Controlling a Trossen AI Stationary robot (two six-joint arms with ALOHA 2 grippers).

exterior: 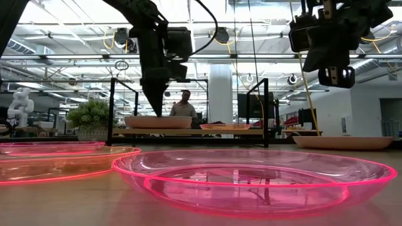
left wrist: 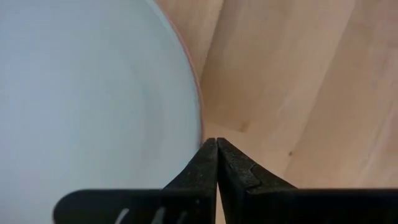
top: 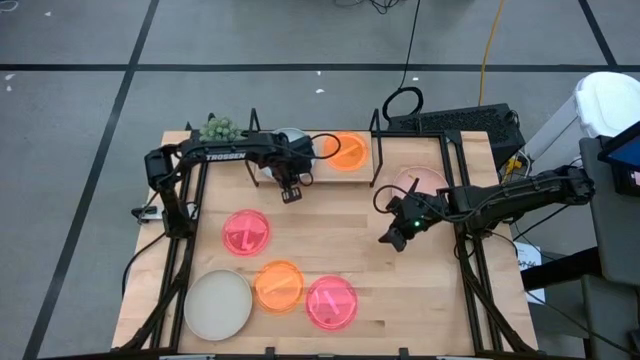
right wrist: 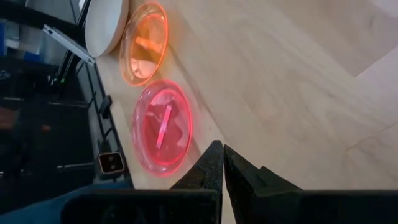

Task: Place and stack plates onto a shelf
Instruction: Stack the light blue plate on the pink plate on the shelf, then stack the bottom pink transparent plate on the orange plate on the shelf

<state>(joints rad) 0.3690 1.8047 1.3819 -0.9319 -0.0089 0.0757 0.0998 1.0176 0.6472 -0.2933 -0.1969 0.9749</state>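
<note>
The left tool (top: 291, 192) is held with its fingers pressed together, empty, at the rim of a light blue plate (left wrist: 87, 93) on the shelf (exterior: 188, 132), beside an orange plate (top: 347, 151). The right tool (top: 396, 238) is likewise closed and empty, raised above the worktop (top: 340, 235). A pale pink plate (top: 425, 182) is seen beside the shelf; three more plates lie at the near edge.

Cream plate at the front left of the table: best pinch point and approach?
Grip the cream plate by its raised rim, on the edge facing the table's middle. It lies flat, so only the rim offers a pinch. Avoid the side where the orange plate crowds it. The left pincer is nearer.
</note>
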